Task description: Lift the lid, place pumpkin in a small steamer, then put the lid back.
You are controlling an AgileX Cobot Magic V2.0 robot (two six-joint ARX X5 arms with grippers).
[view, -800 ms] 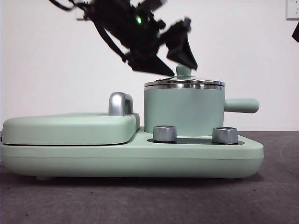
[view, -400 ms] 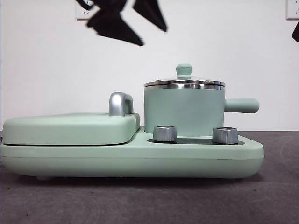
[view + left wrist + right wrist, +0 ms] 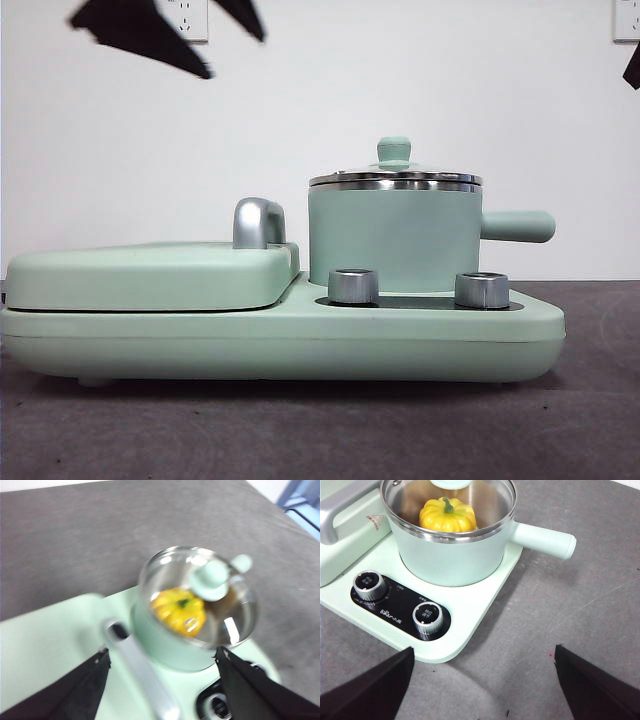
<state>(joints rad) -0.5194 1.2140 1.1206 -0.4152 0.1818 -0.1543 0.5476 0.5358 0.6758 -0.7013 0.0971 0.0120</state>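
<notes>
The small steamer (image 3: 395, 238) stands on the right of the mint-green cooker base, its side handle (image 3: 517, 226) pointing right. The lid (image 3: 394, 178) sits shut on it, knob (image 3: 393, 150) up. The pumpkin (image 3: 447, 514) lies inside the pot, seen through the glass; it also shows in the left wrist view (image 3: 180, 611). My left gripper (image 3: 236, 57) is open and empty, high above and left of the pot; in its own view (image 3: 162, 654) the lid (image 3: 197, 597) lies well below. My right gripper (image 3: 484, 650) is open and empty, back from the steamer (image 3: 450, 550), and shows only as a black tip (image 3: 632, 65) at the upper right.
The wide flat griddle cover (image 3: 150, 275) with a steel handle (image 3: 258, 222) fills the cooker's left half. Two steel dials (image 3: 352, 285) (image 3: 481, 289) sit on the base (image 3: 300, 340) in front of the pot. Dark grey table surface lies around it.
My left gripper has risen from beside the lid's knob and moved up and to the left, empty. The lid stays on the steamer. The right arm has not moved.
</notes>
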